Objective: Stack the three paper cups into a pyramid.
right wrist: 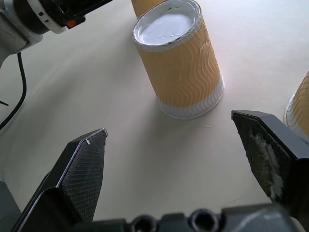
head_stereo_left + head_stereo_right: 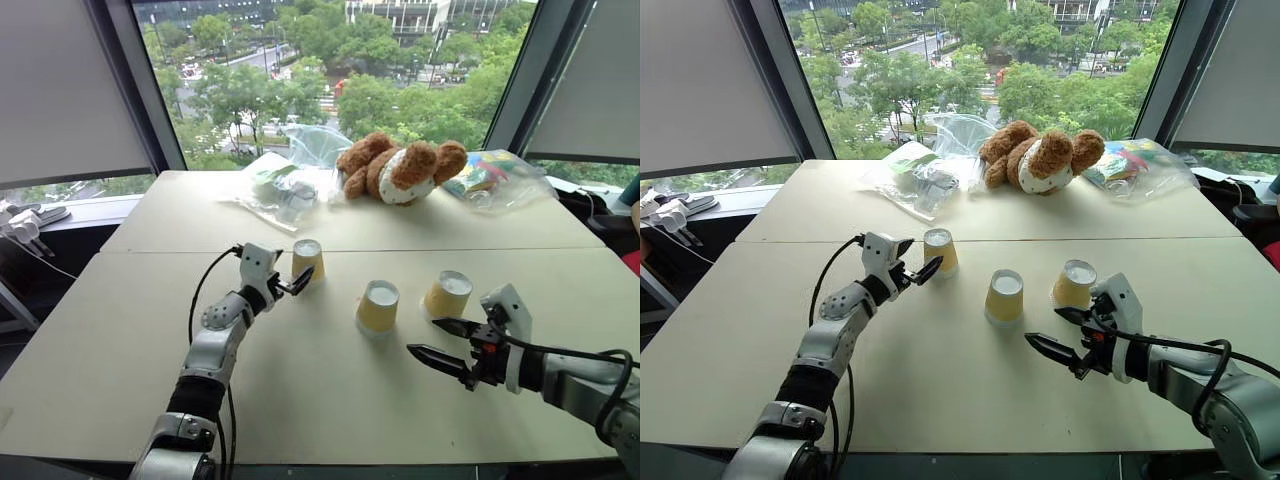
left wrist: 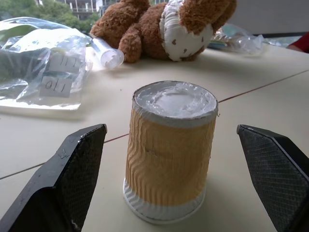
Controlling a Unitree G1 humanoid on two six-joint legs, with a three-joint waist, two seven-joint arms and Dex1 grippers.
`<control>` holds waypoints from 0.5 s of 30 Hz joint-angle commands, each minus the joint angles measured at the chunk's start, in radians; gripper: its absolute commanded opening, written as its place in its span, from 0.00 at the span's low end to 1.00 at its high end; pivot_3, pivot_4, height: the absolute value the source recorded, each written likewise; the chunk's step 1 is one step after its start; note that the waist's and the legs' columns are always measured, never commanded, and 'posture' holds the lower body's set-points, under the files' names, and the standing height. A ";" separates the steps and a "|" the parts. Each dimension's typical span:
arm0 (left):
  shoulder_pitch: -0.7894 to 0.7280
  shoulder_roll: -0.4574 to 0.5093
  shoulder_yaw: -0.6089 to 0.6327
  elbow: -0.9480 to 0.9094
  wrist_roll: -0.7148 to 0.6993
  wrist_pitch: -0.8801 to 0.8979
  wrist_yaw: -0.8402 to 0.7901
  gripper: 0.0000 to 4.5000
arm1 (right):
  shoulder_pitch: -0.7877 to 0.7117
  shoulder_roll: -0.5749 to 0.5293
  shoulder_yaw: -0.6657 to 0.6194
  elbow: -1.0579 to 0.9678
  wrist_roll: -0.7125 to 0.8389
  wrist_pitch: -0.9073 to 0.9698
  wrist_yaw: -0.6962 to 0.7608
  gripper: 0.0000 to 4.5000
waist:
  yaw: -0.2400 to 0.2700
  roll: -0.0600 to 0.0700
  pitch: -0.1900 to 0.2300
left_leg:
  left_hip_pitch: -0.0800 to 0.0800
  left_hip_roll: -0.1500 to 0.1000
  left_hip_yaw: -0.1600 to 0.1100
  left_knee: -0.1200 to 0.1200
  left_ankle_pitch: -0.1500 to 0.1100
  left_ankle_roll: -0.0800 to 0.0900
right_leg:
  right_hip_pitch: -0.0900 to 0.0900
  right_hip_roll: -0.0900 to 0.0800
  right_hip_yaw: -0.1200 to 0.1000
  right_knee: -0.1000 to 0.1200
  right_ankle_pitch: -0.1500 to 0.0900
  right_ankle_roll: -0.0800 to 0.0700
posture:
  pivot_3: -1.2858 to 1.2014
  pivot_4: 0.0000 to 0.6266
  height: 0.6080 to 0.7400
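Note:
Three paper cups stand upside down, apart from one another, in a loose row on the beige table [image 2: 120,330]: a left cup [image 2: 307,259], a middle cup [image 2: 378,306] and a right cup [image 2: 448,294]. Each has mustard-yellow ribbed sides and a white rim and base. My left gripper [image 2: 297,283] is open just beside the left cup. In the left wrist view that cup [image 3: 169,159] stands a little ahead of the spread fingers [image 3: 67,179]. My right gripper [image 2: 438,340] is open and empty, in front of the right cup and pointing toward the middle cup [image 1: 181,63].
A brown teddy bear [image 2: 400,168] lies at the table's far side. Clear plastic bags lie to its left [image 2: 285,185] and right [image 2: 495,178]. A seam [image 2: 560,249] crosses the table behind the cups. Bare tabletop stretches in front of the cups.

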 commanded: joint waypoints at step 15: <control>-0.188 -0.026 0.022 0.356 0.020 -0.213 -0.015 0.99 | -0.021 -0.005 -0.146 -0.054 0.010 -0.057 -0.063 1.00 | -0.001 0.000 0.000 | 0.000 0.000 0.000 0.000 0.000 0.000 | -0.001 0.000 0.000 0.001 0.000 0.000 | 0.52 0.24 1.00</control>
